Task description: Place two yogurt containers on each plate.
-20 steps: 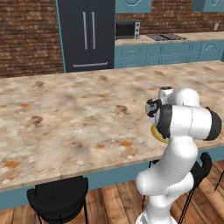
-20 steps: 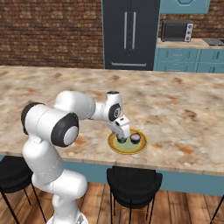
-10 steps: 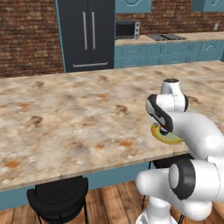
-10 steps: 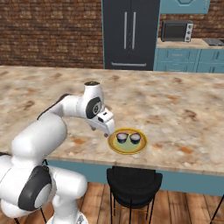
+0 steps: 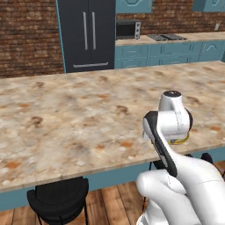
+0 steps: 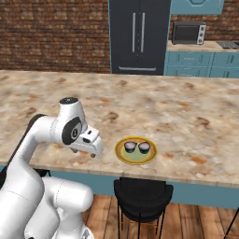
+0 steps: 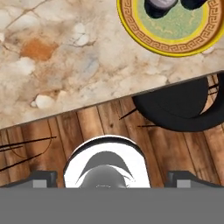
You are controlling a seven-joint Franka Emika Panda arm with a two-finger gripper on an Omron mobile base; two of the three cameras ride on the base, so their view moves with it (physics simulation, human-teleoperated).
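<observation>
A plate (image 6: pixel 118 153) with a yellow-gold rim and pale green centre lies near the front edge of the marble counter (image 6: pixel 186 116). Two yogurt containers (image 6: pixel 130 147) (image 6: pixel 144 148), dark cups with pale tops, stand side by side on it. My gripper (image 6: pixel 94 153) hangs open and empty just left of the plate, over the counter's front edge. In the hand view the plate's rim (image 7: pixel 144 39) sits at the top right with both yogurt containers (image 7: pixel 159 6) cut off by the frame. In the left base view my arm hides most of the plate (image 5: pixel 183 140).
A black stool (image 6: pixel 142 193) stands under the counter edge below the plate, and another stool (image 5: pixel 59 200) is further left. A wooden floor (image 7: pixel 52 131) lies below the edge. A dark fridge (image 6: pixel 137 37) and a microwave (image 6: pixel 188 32) line the back wall.
The arm has swung left, away from the plate. The gripper was over the plate a second ago and now hangs empty at the counter's front edge. Both cups stay on the plate.
</observation>
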